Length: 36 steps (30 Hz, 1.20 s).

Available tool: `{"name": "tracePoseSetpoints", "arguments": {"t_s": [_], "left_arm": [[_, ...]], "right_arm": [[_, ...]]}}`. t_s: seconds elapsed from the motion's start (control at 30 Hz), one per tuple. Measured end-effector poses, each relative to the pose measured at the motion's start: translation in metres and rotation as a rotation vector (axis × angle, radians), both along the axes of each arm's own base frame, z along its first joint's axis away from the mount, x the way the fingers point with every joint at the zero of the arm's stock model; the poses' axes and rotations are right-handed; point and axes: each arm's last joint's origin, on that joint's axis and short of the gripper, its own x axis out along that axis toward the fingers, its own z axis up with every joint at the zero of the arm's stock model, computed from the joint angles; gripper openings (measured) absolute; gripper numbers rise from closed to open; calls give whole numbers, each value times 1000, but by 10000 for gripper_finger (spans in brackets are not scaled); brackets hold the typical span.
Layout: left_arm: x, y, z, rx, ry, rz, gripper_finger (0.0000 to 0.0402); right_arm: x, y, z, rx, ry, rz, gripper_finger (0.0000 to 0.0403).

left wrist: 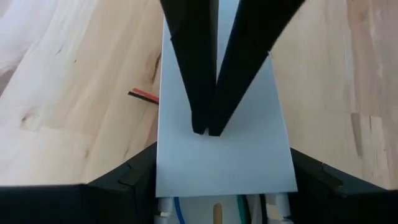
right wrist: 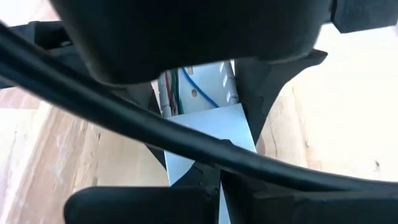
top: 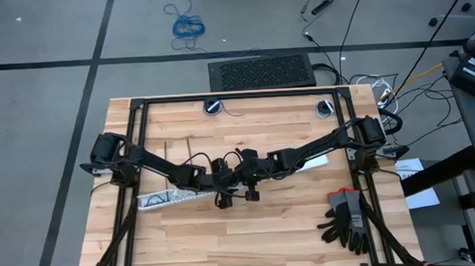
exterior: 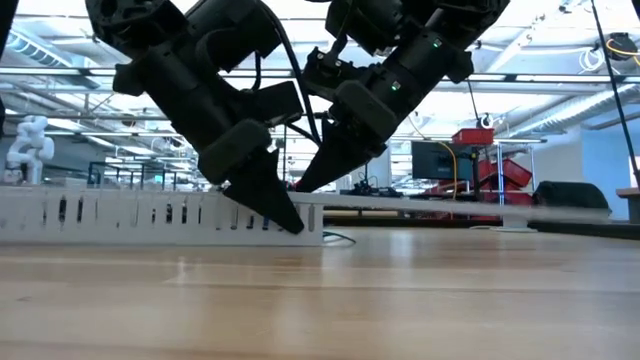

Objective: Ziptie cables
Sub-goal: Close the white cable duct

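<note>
A white slotted strip lies on the table's left half, with thin blue and green cables in its channel. A flat white cover strip runs from its right end toward the right. My left gripper straddles that end. My right gripper is shut, its tips on the cover. A red and black wire end sticks out beside the cover. Two thin black zipties lie flat beyond the left arm. My left gripper has one finger on each long side of the slotted strip's right end, where the cover's end lies over it. It slants down from the left, along the strip. Whether the fingers bear on the strip's walls or the cover's edges, I cannot tell. My right gripper sets its shut fingertips on the cover's flat top face, near its left end. It slants down from the table's right. The cover runs on level to the right, at the height of the slotted strip's top.
Black and grey gloves lie at the near right corner. A black frame borders the table's far edge and sides. Two round fittings sit near the far edge. Bare wood spans the near middle.
</note>
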Motion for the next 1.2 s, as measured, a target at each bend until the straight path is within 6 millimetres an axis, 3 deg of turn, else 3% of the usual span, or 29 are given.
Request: {"name": "tracePoseSetpoints", "arguments": {"t_s": [0.3, 0.57, 0.77, 0.87, 1.0, 1.2], "left_arm": [[2, -2, -2, -8, -21, -4, 244], [-9, -10, 9, -66, 24, -52, 249], [-5, -8, -21, -185, 109, -56, 296], [-4, -8, -21, -189, 103, -55, 313], [-11, -9, -3, -201, 115, -45, 317], [-45, -17, 30, -133, 198, 73, 317]], "right_arm": [[0, 1, -1, 12, -5, 24, 0], [2, 2, 1, 36, -21, 55, 0], [1, 5, -1, 17, -12, 65, 0], [0, 6, -1, 16, -12, 65, 0], [0, 7, -1, 17, -13, 62, 0], [1, 8, 0, 12, -22, 62, 0]]}}
